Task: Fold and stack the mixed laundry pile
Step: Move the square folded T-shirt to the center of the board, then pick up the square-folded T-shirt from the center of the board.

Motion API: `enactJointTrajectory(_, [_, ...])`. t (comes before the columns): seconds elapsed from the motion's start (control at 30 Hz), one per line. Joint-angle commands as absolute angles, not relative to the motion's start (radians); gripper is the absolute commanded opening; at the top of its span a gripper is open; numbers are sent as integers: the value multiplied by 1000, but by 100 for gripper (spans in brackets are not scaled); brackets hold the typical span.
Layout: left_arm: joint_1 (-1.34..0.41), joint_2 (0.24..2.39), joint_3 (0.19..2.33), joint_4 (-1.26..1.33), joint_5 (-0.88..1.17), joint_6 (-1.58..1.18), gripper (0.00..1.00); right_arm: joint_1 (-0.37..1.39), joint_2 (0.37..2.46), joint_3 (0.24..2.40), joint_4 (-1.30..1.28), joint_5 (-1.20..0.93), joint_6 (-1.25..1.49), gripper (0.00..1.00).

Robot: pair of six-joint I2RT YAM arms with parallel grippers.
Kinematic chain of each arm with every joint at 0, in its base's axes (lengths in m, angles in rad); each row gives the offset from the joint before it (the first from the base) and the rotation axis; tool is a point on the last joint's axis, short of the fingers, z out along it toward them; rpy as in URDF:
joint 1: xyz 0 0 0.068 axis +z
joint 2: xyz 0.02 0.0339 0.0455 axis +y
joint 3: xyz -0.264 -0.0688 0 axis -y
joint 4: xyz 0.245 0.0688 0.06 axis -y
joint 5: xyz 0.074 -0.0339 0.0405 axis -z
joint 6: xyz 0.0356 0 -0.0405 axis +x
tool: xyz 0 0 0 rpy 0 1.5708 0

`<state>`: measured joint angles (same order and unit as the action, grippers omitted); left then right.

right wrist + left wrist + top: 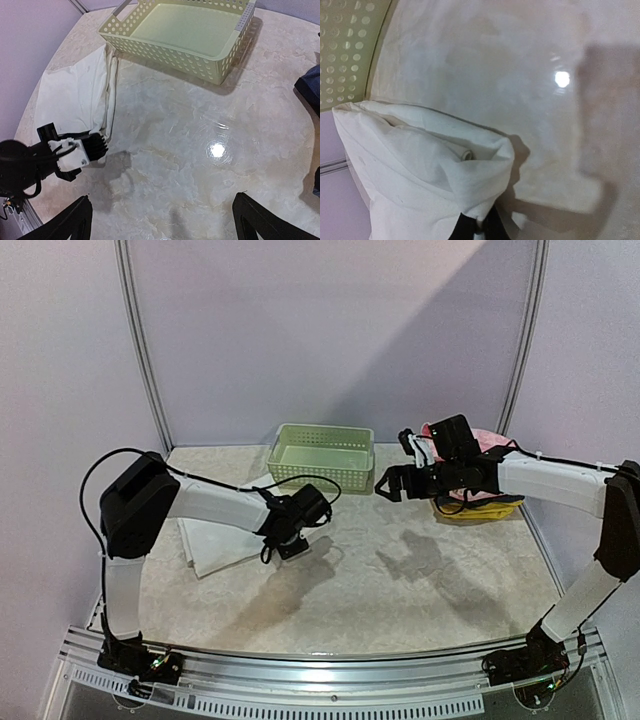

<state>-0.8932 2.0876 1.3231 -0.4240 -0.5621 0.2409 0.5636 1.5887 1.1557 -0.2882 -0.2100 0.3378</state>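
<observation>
Nearest, along the front rail (330, 665): both arms bolted down and reaching out over the table (420, 585).

Just beyond, low over the left half: left gripper (293, 546), pinched fully together on a near corner of the white piece (212, 545). From its own wrist camera, cloth (420, 170) puckered and drawn right down into the dark fingertips (479, 229), so gripped rather than merely touched. Taken by a corner, most likely, to give a clean edge to lift or drag across for a fold. Layered hems on show there too, so seemingly doubled over once already, though hard to say for sure.

Rest of that white piece (80, 95): spread flat on the left side of the table, running back toward the basket's left end.

Farther in, hanging in the air over the middle right: right gripper (390, 483), jaws spread as wide as they go, holding nothing. Only bare table between its fingers (75, 220) in the wrist view. Parked high and clear, probably to stay out of the fold, or to be ready to pin the cloth.

Behind, at the back centre: pale green basket (320, 476), nothing seen inside.

Farthest right: pink piece (490, 439) resting on the folded yellow clothes (480, 513) and dark blue clothes (307, 82), largely hidden by the right arm. Folded or not: impossible to tell.
</observation>
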Motion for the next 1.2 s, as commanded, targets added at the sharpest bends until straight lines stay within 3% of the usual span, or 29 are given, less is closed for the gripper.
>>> enactJointTrajectory(0.0, [-994, 2052, 1263, -439, -501, 180, 0, 567, 1550, 1122, -296, -190, 357, 99])
enactJointTrajectory(0.73, [-1315, 1952, 1245, -476, -248, 69, 0, 567, 1405, 964, -307, -74, 420, 99])
enactJointTrajectory(0.8, [-1316, 1933, 1232, -459, -233, 64, 9, 567, 1385, 943, -303, -65, 430, 99])
enactJointTrajectory(0.93, [-1316, 1903, 1213, -446, -227, 64, 40, 567, 1341, 911, -308, -50, 449, 99])
enactJointTrajectory(1.17, [-1316, 1867, 1195, -449, -254, 83, 64, 567, 1273, 845, -346, -36, 484, 99])
